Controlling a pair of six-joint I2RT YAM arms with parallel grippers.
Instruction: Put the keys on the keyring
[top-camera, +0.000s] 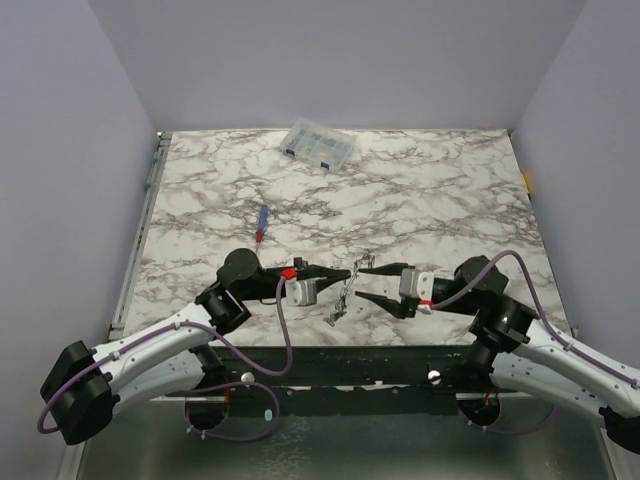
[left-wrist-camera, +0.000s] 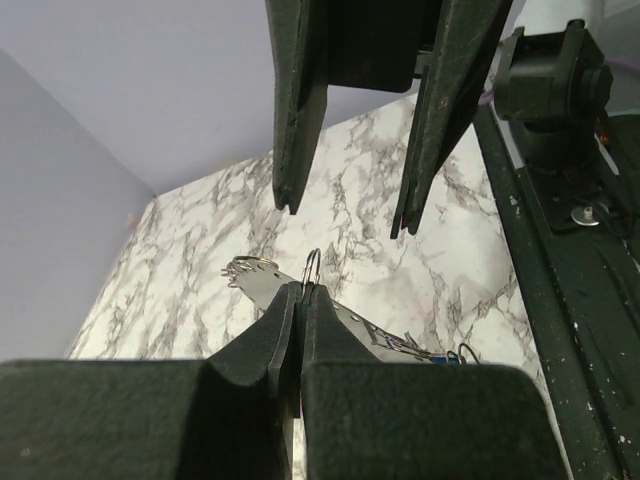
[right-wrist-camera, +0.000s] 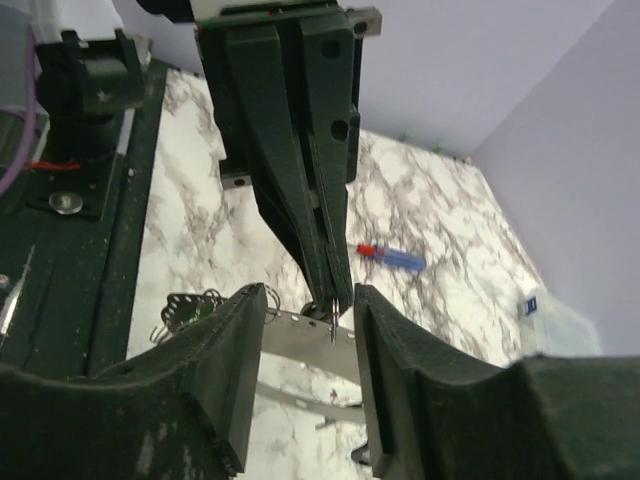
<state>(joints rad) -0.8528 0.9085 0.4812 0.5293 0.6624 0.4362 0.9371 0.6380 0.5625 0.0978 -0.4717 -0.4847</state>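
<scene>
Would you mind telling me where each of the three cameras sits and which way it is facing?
Top external: above and behind, looking down at the marble table; the left arm and right arm show, bases nearest.
Left wrist: on the left arm, facing right toward the right gripper; its own left gripper, shut on the keyring, fills the bottom.
Right wrist: on the right arm, facing left; its own open fingers below, the screwdriver beyond.
Shared: each wrist view shows the other arm's gripper hanging from the top.

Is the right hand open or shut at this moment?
Open. The right hand has its two fingers clearly apart in its wrist view, and the top view shows a gap between them too.
</scene>
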